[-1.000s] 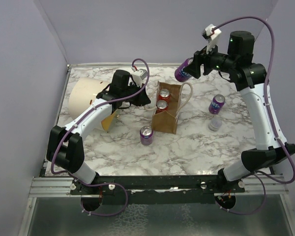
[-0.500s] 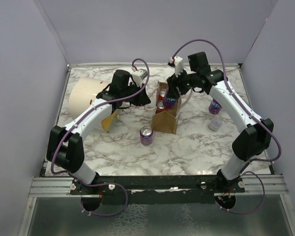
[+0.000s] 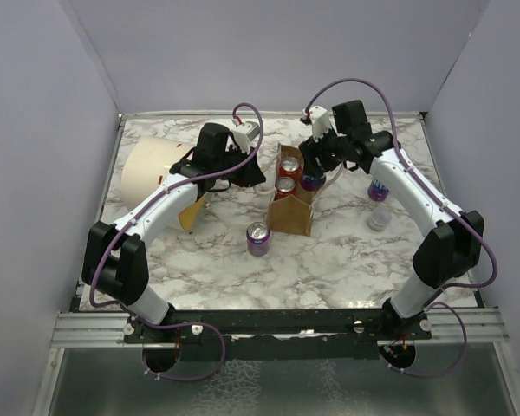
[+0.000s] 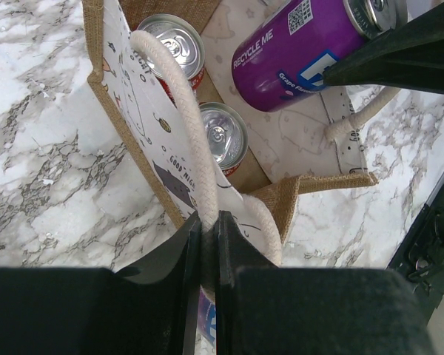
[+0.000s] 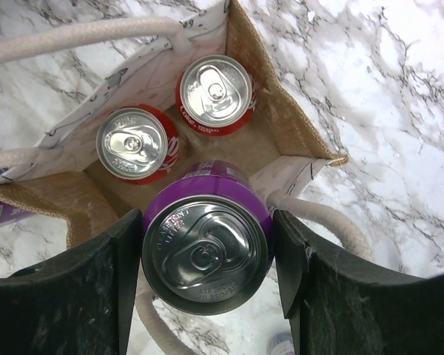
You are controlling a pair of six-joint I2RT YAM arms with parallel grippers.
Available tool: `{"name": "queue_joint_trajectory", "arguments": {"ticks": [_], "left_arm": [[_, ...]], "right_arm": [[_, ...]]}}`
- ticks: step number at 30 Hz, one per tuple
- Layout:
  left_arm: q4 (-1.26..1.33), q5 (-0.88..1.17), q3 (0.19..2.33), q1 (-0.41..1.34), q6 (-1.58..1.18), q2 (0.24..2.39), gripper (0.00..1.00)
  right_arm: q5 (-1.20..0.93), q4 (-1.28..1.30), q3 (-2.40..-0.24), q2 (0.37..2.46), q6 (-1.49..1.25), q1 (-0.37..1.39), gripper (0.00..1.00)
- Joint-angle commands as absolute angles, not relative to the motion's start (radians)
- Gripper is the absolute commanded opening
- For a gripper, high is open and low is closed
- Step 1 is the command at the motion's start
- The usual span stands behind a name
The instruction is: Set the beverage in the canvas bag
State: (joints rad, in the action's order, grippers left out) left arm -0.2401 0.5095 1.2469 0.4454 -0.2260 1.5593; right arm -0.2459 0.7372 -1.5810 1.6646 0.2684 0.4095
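The canvas bag (image 3: 296, 211) stands upright mid-table with two red cans (image 5: 214, 92) inside. My left gripper (image 4: 205, 218) is shut on the bag's near cream rope handle (image 4: 179, 103) and holds that side up; in the top view it (image 3: 253, 176) sits at the bag's left. My right gripper (image 5: 207, 244) is shut on a purple grape can (image 5: 206, 259), the beverage, held top-up and tilted over the bag's open mouth, at its right side (image 3: 310, 181). The left wrist view shows the can (image 4: 296, 48) leaning into the opening above the bag's floor.
A purple can (image 3: 258, 237) stands on the marble just in front of the bag. Another purple can (image 3: 378, 189) and a small pale cup (image 3: 378, 218) stand to the right. A large cream cylinder (image 3: 152, 178) with an orange end (image 3: 191, 217) lies at the left.
My right arm has swung down from high at the back right, carrying the purple can to the bag's mouth. The left arm and the bag have not moved.
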Motion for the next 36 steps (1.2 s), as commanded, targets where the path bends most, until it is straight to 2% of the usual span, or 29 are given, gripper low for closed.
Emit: {"name": "queue_joint_trajectory", "arguments": {"ticks": [1,16,36], "left_arm": [[-0.223,0.541,1.241,0.450,-0.215,1.530,0.00],[-0.224,0.545,1.242,0.449,-0.213,1.522,0.00],[-0.223,0.546,1.239,0.449,-0.208,1.512,0.00]], "right_arm": [[-0.169,0.647,-1.587,1.607,0.282,0.411,0.01],[-0.225,0.648,-1.628,1.696,0.278,0.422,0.01],[-0.262,0.756,-1.703,1.828,0.461,0.449,0.04]]}}
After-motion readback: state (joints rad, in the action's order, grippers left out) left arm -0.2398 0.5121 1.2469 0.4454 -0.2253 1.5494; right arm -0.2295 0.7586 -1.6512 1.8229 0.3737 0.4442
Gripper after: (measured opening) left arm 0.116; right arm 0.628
